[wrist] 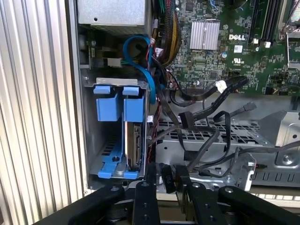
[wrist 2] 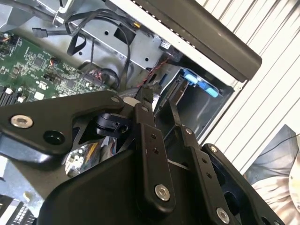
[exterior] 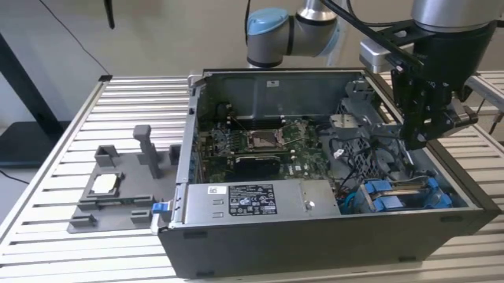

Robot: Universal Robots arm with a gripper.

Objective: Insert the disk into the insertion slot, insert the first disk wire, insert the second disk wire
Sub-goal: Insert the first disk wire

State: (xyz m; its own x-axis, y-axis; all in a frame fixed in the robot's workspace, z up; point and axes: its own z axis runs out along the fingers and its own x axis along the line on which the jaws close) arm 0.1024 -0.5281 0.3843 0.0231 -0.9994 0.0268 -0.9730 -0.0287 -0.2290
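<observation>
The disk (wrist: 134, 145) stands on edge inside the insertion slot (wrist: 92, 140), clipped in its blue frame (wrist: 116, 104), with its connector edge facing the loose cables. In the exterior view the slot with the blue frames (exterior: 402, 196) is at the case's near right corner. My gripper (wrist: 165, 171) hovers just beside the slot, its fingers (wrist: 151, 174) closed on the black plug of a disk wire (wrist: 167, 182). From outside, the gripper (exterior: 418, 140) hangs over the case's right side, above the slot. In the second wrist view the gripper (wrist 2: 158, 99) points down toward the bay and a blue tab (wrist 2: 200, 83).
Loose black cables (wrist: 206, 112) and a blue cable (wrist: 140, 56) cross the metal cage beside the slot. The motherboard (exterior: 260, 144) fills the case's middle, with the power-supply box (exterior: 252, 200) at its front. A grey jig (exterior: 118, 186) sits on the slatted table at the exterior view's left.
</observation>
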